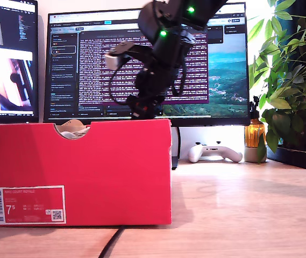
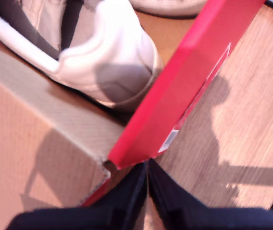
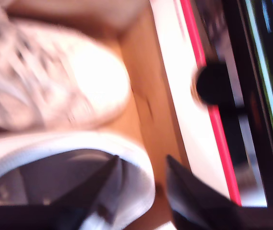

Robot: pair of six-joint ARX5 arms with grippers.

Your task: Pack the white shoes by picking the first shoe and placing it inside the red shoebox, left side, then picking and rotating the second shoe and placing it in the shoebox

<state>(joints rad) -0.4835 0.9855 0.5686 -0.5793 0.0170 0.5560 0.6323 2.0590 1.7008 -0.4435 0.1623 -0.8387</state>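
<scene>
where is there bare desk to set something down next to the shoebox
Bare wooden desk runs from the red shoebox toward the exterior view's right, in front of the white game controller, amber bottle and potted plant. Crowded: inside the box, both white shoes fill the floor, and an arm hangs over it.

Wooden desk [image 1: 239,209] fills the foreground of the exterior view. Large monitor [image 1: 222,70] at centre back, showing dark text panes and a landscape picture. Second monitor [image 1: 7,59] at the exterior view's left, partly cut off, showing code and a blurred video pane. White game controller [image 1: 214,152] lies on the desk below the large monitor. Amber bottle [image 1: 254,134] stands just beside it, next to a leafy potted plant [image 1: 292,80] at the exterior view's right. Dark cable [image 1: 111,243] runs along the desk at the front edge.
</scene>
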